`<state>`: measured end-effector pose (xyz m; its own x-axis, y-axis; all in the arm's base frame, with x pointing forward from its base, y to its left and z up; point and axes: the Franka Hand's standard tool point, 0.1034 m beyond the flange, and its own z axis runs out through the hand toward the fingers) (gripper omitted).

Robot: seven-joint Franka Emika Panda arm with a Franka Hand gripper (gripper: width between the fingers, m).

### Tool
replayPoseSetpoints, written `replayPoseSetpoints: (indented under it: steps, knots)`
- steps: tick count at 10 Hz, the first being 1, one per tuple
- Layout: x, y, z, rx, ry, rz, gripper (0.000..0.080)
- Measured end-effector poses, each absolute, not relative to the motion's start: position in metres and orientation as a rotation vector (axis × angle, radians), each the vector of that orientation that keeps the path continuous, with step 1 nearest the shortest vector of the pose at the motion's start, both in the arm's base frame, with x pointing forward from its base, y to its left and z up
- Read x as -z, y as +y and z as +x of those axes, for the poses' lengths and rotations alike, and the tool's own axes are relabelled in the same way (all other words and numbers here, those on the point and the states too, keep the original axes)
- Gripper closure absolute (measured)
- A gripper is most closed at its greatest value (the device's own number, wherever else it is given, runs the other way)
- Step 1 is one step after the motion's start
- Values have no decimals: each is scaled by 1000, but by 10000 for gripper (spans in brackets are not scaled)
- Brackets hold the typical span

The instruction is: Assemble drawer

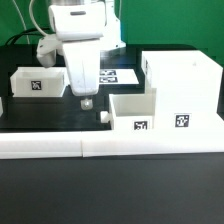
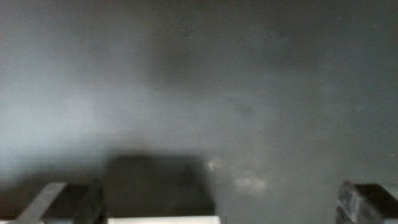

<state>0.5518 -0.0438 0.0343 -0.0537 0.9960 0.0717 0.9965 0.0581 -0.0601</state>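
Note:
In the exterior view the large boxy white housing (image 1: pixel 185 90) stands at the right with a tag on its front. A smaller open tray (image 1: pixel 135 112) sits against its left side. A second tray (image 1: pixel 38 83) sits at the left. My gripper (image 1: pixel 93 107) hangs low over the dark table between the two trays, open and empty. In the wrist view my gripper (image 2: pixel 214 205) has its fingers (image 2: pixel 63 205) spread wide over bare dark table. A white edge (image 2: pixel 160 219) shows between them; I cannot tell which part it belongs to.
The long low white border rail (image 1: pixel 100 148) runs along the front of the table. The marker board (image 1: pixel 118 75) lies flat behind the gripper. Black cables trail at the back left.

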Motion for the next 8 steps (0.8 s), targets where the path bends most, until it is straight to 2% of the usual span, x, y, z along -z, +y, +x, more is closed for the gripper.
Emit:
replayPoseSetpoints:
  steps: [3, 8]
  knots:
    - [-16, -31, 547, -5, -2182, -2087, 150]
    - [-19, -20, 549, -62, -2039, -2205, 150]
